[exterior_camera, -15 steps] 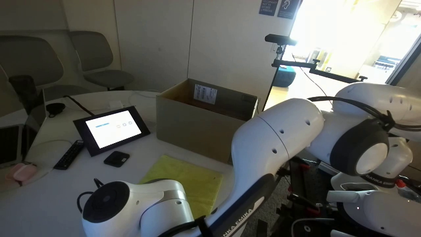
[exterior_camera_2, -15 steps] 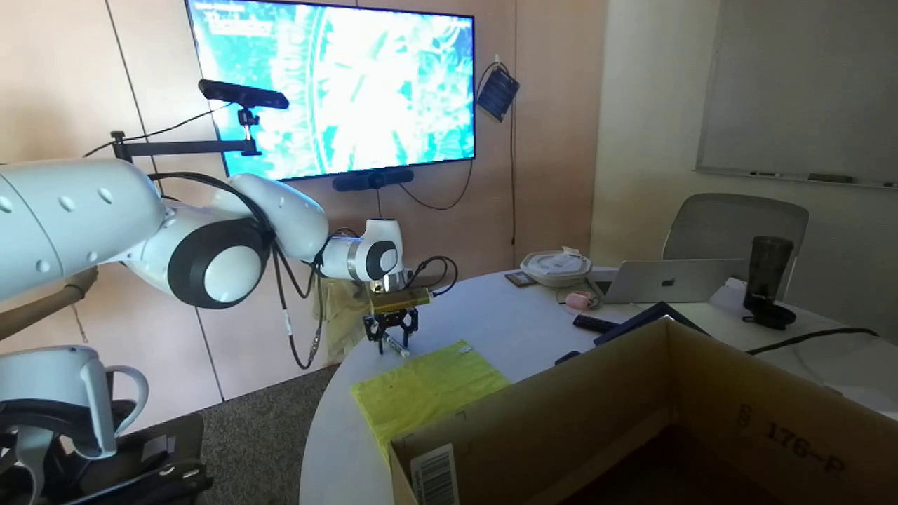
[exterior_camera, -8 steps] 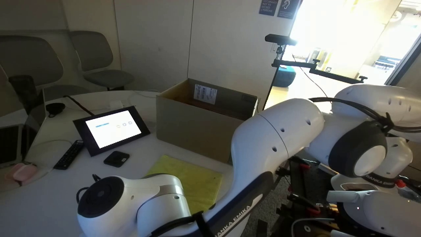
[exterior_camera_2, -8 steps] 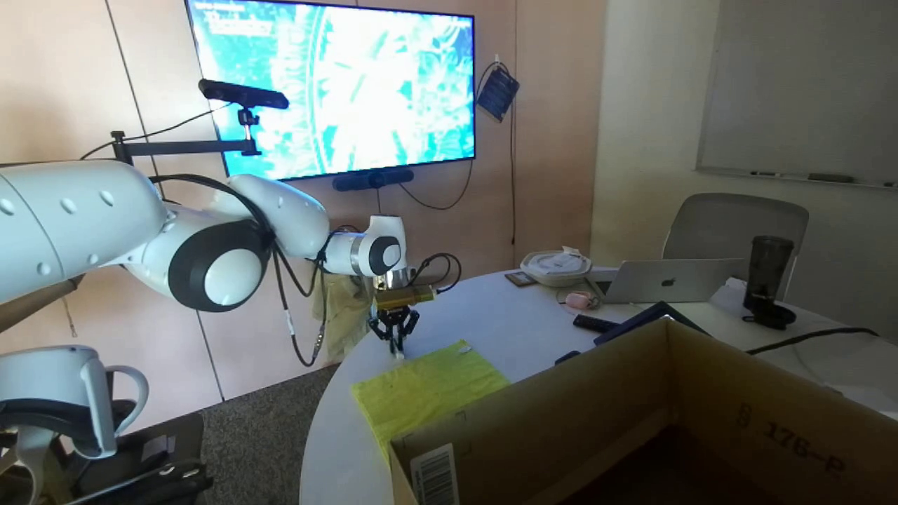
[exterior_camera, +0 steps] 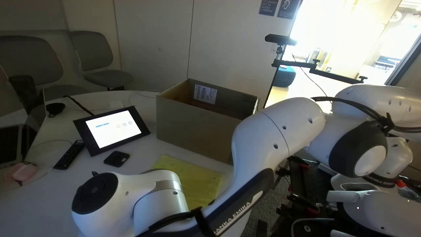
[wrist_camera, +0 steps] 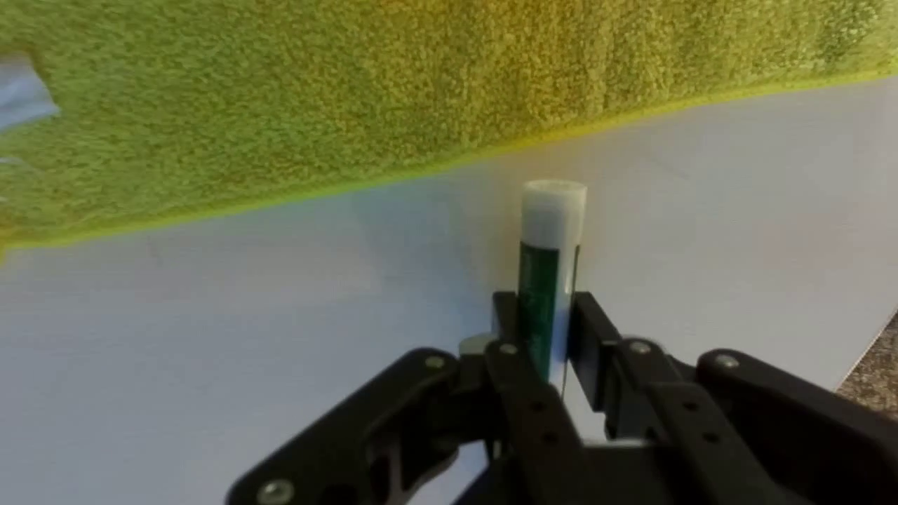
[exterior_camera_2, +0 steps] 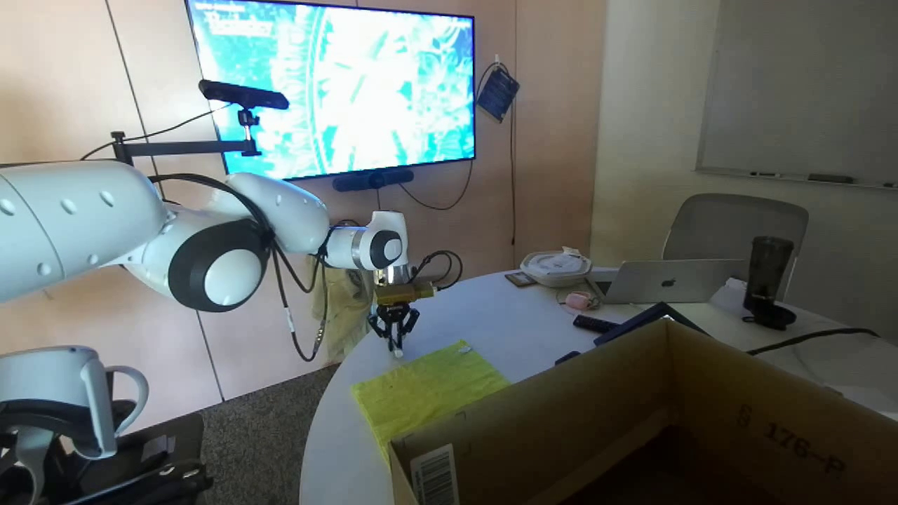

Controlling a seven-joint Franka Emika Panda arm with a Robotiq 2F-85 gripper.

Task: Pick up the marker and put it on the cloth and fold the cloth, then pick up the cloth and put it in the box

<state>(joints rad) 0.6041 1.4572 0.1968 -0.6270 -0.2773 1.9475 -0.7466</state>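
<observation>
The fingers [wrist_camera: 595, 347], spread apart one second earlier, have been closed, and the marker [wrist_camera: 548, 280] is now grasped between them. It is held just beside the cloth [exterior_camera_2: 429, 389], not over it; clearance from the worktop [exterior_camera_2: 484, 312] cannot be confirmed. The grasp is judged complete; placement, folding and transfer to the box [exterior_camera: 194, 128] remain outstanding.

A black remote [exterior_camera: 69, 154] lies beside a lit display [exterior_camera: 113, 130]; 2 grey chairs [exterior_camera: 90, 51] stand beyond.
</observation>
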